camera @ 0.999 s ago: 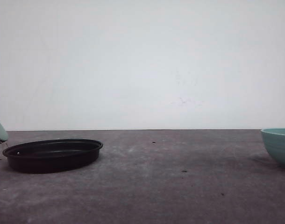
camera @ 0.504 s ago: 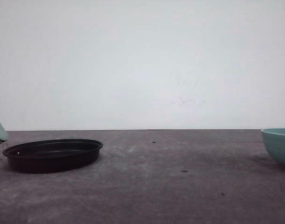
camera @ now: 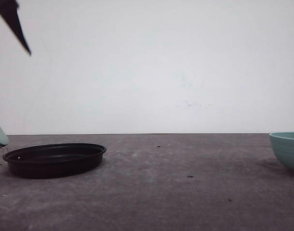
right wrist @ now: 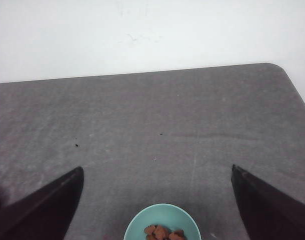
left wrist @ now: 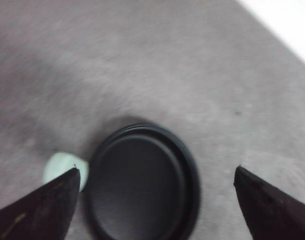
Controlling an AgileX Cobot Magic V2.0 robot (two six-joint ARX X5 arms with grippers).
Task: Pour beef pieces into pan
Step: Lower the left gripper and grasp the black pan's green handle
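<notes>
My left pincer (left wrist: 155,200) hangs high over the shallow round black frying pan (camera: 54,159), jaws spread wide and holding nothing. My right pincer (right wrist: 157,210) is just as wide and empty above the deep teal bowl (right wrist: 162,223), where the small reddish-brown beef pieces (right wrist: 162,233) lie in a loose pile. On the grey table (camera: 185,192) the pan sits at about nine o'clock and the bowl at three, well apart.

The risks I judge from here: a poor grip on the smooth bowl rim could let it slip or tip in transit, scattering meat on the table. The pan is shallow, so a fast pour could bounce chunks over its edge. My left arm might also nudge the pale mint-green handle (left wrist: 62,170).

I can read no brand, label or writing.
</notes>
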